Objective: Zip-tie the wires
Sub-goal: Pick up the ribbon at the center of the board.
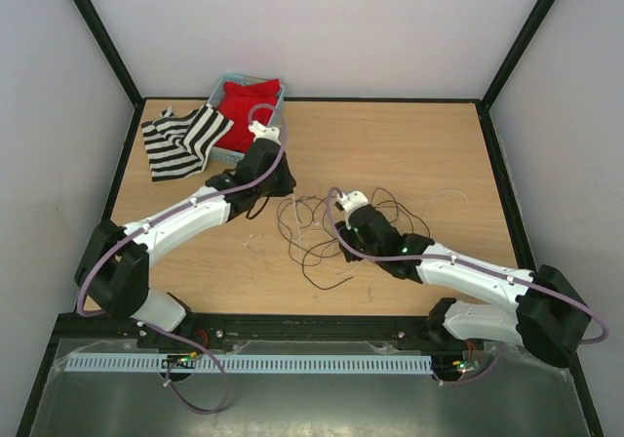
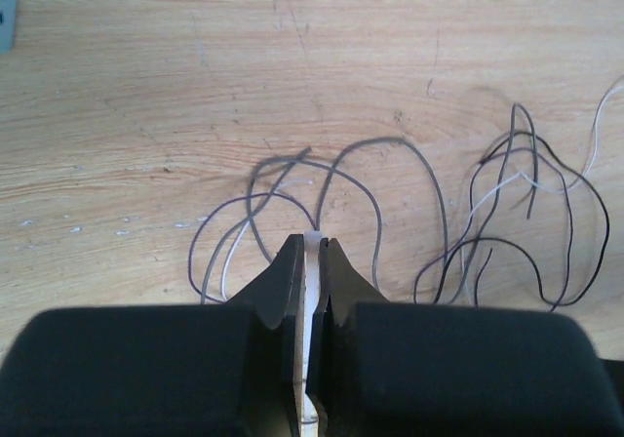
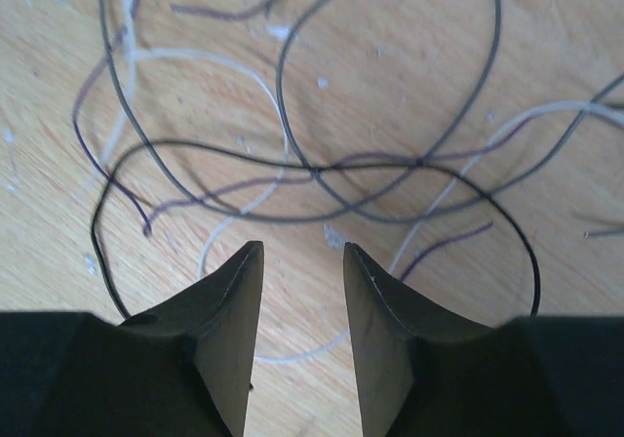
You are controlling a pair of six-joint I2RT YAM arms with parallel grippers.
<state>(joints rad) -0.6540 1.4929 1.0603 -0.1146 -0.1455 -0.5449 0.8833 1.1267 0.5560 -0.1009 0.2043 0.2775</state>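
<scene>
The wires (image 1: 314,234) lie in loose dark and pale loops on the wooden table, between the two grippers. My left gripper (image 1: 281,183) is at their left edge, shut on the white zip tie (image 2: 313,261), which stands pinched between the jaws with its tip just past them. Wire loops (image 2: 390,203) lie on the wood just ahead of it. My right gripper (image 1: 338,228) is open and empty, low over the wires (image 3: 322,169). A pale strand (image 3: 292,354) runs on the table under the gap between its jaws (image 3: 302,250).
A blue basket (image 1: 222,84) with red cloth (image 1: 246,105) stands at the back left. A black-and-white striped cloth (image 1: 180,140) lies beside it. Bare wood (image 1: 419,144) lies behind and right of the wires. Black frame rails border the table.
</scene>
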